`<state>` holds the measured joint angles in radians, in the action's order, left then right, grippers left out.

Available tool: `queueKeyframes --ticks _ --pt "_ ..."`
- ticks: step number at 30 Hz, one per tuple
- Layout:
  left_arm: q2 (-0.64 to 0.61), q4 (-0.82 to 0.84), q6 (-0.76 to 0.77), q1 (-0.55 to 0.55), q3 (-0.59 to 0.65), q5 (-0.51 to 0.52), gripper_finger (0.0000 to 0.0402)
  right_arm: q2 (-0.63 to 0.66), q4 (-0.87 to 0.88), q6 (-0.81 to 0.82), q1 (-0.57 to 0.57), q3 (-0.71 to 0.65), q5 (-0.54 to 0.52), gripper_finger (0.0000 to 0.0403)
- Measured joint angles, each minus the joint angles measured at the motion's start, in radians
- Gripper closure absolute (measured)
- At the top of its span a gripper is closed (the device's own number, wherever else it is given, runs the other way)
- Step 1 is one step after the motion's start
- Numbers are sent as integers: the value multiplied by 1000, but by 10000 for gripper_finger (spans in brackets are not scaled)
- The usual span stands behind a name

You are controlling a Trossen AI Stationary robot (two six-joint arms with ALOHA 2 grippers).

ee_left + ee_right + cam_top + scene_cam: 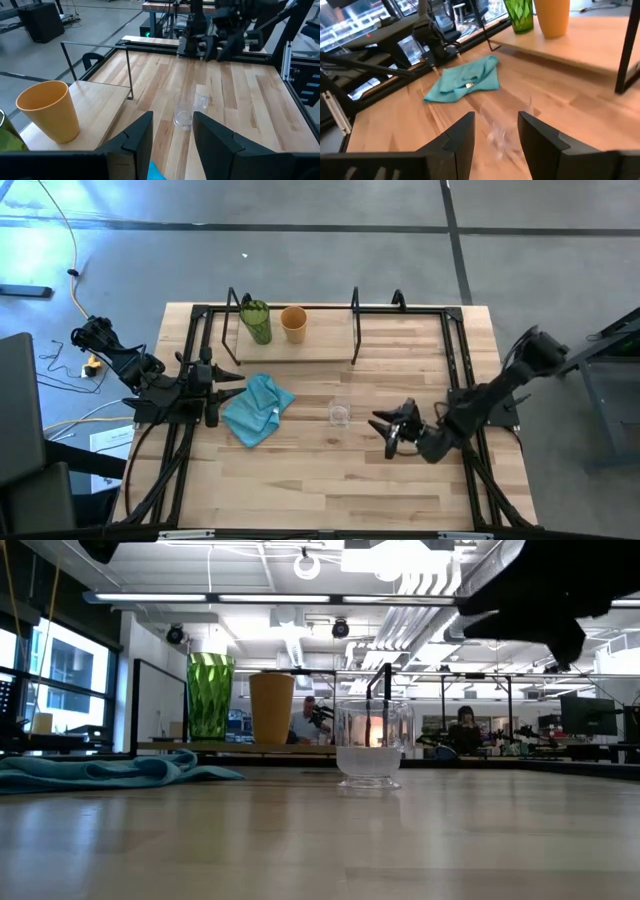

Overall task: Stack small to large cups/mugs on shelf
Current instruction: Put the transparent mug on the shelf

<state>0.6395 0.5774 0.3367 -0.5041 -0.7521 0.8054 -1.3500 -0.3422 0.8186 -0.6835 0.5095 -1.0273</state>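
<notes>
Your small clear glass cup (340,415) stands upright on the counter (330,480), in front of the shelf (320,345) and just beside the light blue cloth (256,409). It is faint from above and smeared in the right wrist view. On the shelf the green tumbler (257,321) and orange-tan cup (294,323) stand side by side; the left wrist view cuts the tumbler off. Your right gripper (385,432) sits near the glass, fingers spread, holding nothing. Your left gripper (232,380) waits by the cloth, fingers parted and empty.
</notes>
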Motion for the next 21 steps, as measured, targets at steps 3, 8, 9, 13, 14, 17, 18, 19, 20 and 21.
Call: queueKeyframes --ticks 3,8,9,13,14,17,18,19,20,21 --pt "0 0 0 0 0 0 273 -84 -69 21 -7 0 -11 261" --pt "0 -2 1 0 0 0 273 -211 -210 16 -7 1 -11 261" --pt "0 -2 6 0 0 0 273 -231 -228 16 -7 1 -10 261" --pt "0 -3 11 0 0 0 273 -313 -274 15 -7 23 -7 261" --pt "0 -3 12 0 0 0 273 -333 -273 13 -7 39 -6 261" --pt "6 -7 11 0 0 0 273 -396 -230 0 -7 102 -1 261" --pt "7 -7 11 0 0 -1 273 -416 -205 -8 -7 127 -1 261" --pt "8 -7 11 0 0 -1 273 -435 -176 -14 -7 155 -1 261" --pt "13 -8 12 0 0 0 273 -448 -144 -14 -7 180 -1 261" --pt "16 -9 11 0 0 0 273 -460 -107 -15 -7 205 -5 261"
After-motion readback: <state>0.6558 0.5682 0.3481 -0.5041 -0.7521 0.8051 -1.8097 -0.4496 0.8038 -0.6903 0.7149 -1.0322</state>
